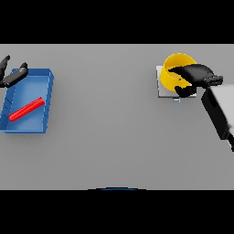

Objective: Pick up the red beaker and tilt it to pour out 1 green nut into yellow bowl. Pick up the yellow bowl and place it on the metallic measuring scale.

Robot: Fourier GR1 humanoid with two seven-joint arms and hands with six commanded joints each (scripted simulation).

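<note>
Now you see one blue tray at the frame's left, holding one red beaker lying flat. One yellow bowl sits on one scale at upper right; its contents are hidden. Your right hand curls round the bowl's rim; your left hand hovers relaxed over the tray's upper-left corner.

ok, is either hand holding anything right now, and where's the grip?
The right hand grips the yellow bowl at its right rim, over the metallic scale. The left hand holds nothing, beside the blue tray.
</note>
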